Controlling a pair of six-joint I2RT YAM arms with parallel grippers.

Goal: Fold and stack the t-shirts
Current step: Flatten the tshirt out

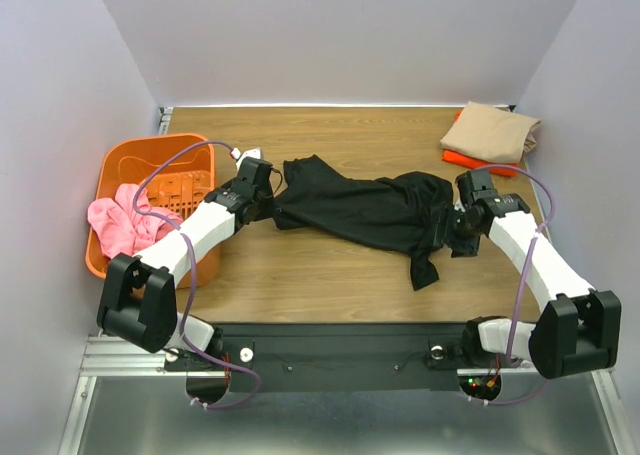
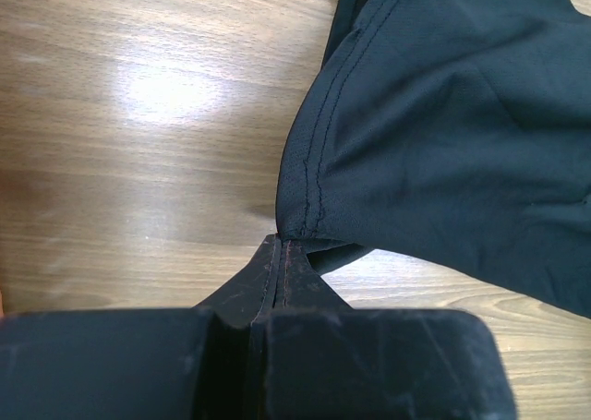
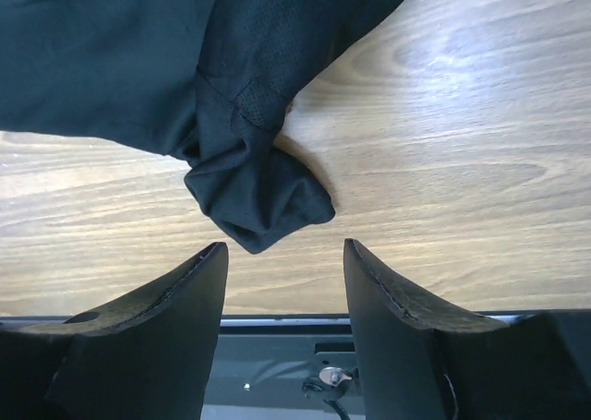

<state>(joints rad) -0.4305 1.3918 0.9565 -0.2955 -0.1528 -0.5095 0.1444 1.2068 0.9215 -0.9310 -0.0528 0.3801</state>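
Left gripper (image 2: 280, 246) is clamped on a stitched edge at the left end of the black t-shirt (image 1: 360, 211), which lies rumpled across the table (image 1: 300, 285), while the right gripper (image 3: 284, 254) stands open, the shirt's bunched right end just beyond its fingertips, and the tan t-shirt (image 1: 490, 130) lies folded on the orange t-shirt (image 1: 478, 161) far right.

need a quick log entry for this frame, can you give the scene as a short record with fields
black shirt: rumpled, spread across the table
left end effector: shut on black shirt's edge
right end effector: open, gripping nothing
stack: tan shirt on orange shirt, far right corner
basket: far left, holds pink cloth
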